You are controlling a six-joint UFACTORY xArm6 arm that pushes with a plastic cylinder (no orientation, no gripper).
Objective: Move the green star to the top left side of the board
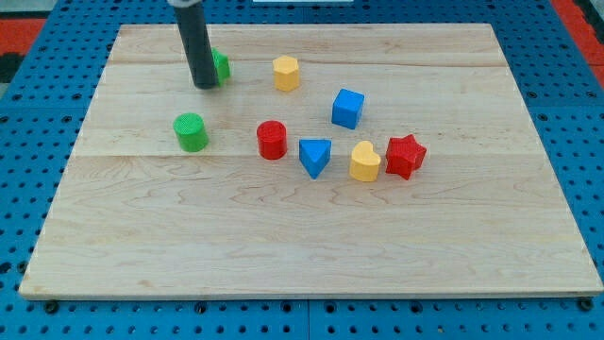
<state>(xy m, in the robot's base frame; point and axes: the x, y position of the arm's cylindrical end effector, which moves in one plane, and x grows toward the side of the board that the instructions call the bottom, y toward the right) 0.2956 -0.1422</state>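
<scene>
The green star (221,65) lies near the board's top left, mostly hidden behind my rod. My tip (204,86) rests on the wooden board (302,236) right against the star's near side, touching it or nearly so. A green cylinder (192,131) stands below the tip, toward the view's bottom.
A yellow hexagon (286,73) lies right of the star. A blue cube (347,108), a red cylinder (272,140), a blue triangle (315,157), a yellow heart (364,161) and a red star (405,156) cluster at the middle. A blue pegboard surrounds the board.
</scene>
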